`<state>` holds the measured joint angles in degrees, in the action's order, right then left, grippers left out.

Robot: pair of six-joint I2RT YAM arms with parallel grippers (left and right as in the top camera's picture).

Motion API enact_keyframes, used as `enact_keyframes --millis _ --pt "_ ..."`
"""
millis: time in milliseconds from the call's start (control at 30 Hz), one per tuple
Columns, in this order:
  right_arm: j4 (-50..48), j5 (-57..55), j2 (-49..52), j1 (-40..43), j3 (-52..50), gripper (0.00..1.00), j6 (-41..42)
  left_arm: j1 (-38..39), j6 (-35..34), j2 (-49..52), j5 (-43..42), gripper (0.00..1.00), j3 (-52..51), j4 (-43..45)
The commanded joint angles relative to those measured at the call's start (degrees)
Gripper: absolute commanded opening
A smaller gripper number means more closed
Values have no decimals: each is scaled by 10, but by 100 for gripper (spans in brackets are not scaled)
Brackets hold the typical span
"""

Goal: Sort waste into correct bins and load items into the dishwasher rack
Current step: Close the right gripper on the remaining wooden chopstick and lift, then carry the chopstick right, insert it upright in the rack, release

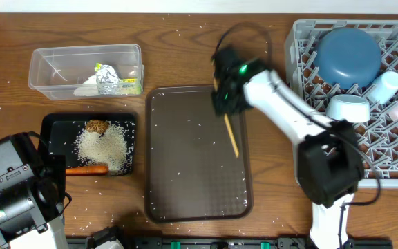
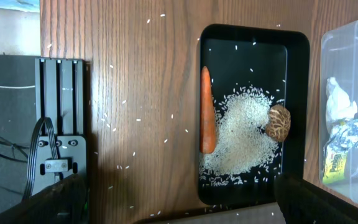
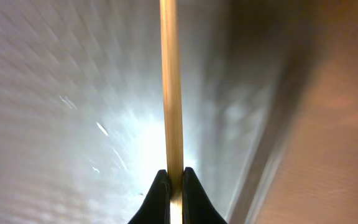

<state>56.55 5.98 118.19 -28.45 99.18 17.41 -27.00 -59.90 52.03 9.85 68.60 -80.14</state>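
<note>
Pinched shut on a single chopstick, right gripper, low over the brown tray; spread wide and holding nothing, left gripper, near the black tray with carrot, rice and brown lump; farther off, clear tub with tissue, foil ball and packet; farthest, grey rack with blue dish and white bowl.

A brown tray lies flat at the middle of the wooden desk, its long sides running front to back. It has rounded corners and a low raised rim. Just past the desk's edge, the left wrist view shows a black block with 3 slots and a dark cable looping beside it.
</note>
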Motion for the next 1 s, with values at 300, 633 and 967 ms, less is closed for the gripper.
enact_keyframes --millis 300,633,967 --pt "51 -26 -73 217 153 1 -146 -3 7 0 12 98 -1 -2" --pt "50 7 -22 308 153 1 -206 -3 7 0 12 98 -1 -2" --pt "50 5 45 295 153 57 -195 -3 7 0 12 98 -1 -2"
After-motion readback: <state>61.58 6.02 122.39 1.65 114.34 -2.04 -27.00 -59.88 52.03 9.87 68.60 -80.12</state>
